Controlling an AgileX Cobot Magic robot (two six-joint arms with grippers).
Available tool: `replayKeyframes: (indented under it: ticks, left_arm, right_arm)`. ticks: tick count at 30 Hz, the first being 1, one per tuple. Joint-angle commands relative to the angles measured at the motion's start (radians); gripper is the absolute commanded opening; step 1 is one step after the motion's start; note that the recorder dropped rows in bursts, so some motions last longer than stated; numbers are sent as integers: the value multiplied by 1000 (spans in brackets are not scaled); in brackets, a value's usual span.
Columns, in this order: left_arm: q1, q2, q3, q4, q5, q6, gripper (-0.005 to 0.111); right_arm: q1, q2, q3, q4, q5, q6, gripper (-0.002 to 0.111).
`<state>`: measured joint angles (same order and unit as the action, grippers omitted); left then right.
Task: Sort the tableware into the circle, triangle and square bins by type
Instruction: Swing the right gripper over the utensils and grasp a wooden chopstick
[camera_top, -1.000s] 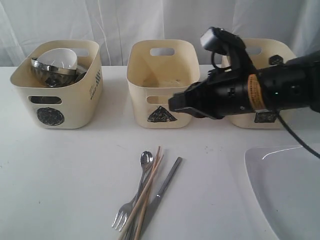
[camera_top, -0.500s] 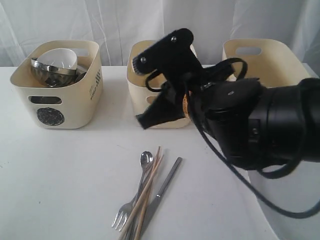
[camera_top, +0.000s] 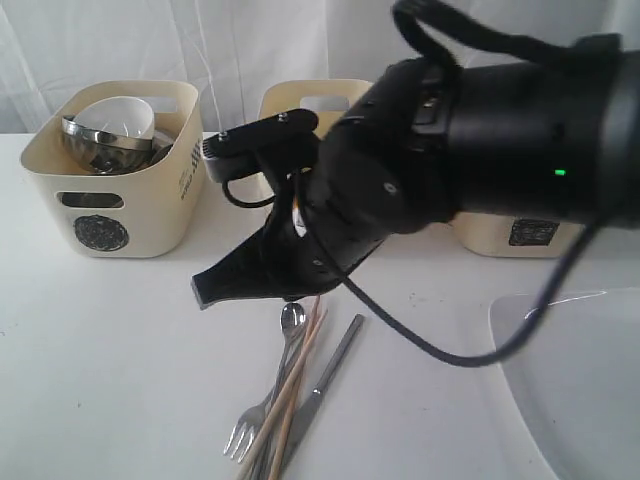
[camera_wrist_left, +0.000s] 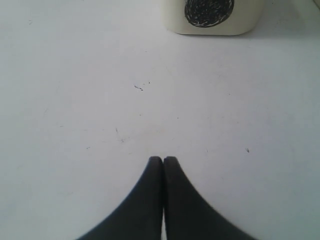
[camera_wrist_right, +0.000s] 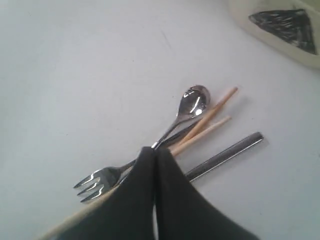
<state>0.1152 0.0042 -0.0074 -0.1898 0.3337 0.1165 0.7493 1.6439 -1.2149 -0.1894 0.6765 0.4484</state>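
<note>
Steel spoon (camera_wrist_right: 191, 101) near right hand (camera_wrist_right: 153, 150)

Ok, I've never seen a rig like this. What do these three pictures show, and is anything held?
It is a robot with two arms, each ending in a pincer-like tool. The wide picture comes from a camera off the arms. The other two come from cameras on the wrists, looking past each tool. The big black shape is the right arm, its right tool shut above a spoon, fork, chopsticks and knife on the white table. The left tool is shut too, over the table. Neither holds anything. A pale plastic tray lies at right, and a steel bowl sits in the circle bin.
</note>
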Motion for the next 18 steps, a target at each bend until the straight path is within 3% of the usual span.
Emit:
replayKeyframes:
  ticks: [1, 5, 13, 18]
  left_arm:
    - [2, -4, 7, -6, 9, 4, 0]
    - [2, -4, 7, -6, 9, 4, 0]
    - [2, -4, 7, -6, 9, 4, 0]
    - [2, -4, 7, -6, 9, 4, 0]
  right_arm:
    - [-28, 157, -101, 36, 149, 17, 0]
    - [-43, 262, -203, 44, 270, 32, 4]
    - [-43, 332, -250, 157, 254, 11, 42]
    - [-43, 373, -250, 155, 234, 49, 44]
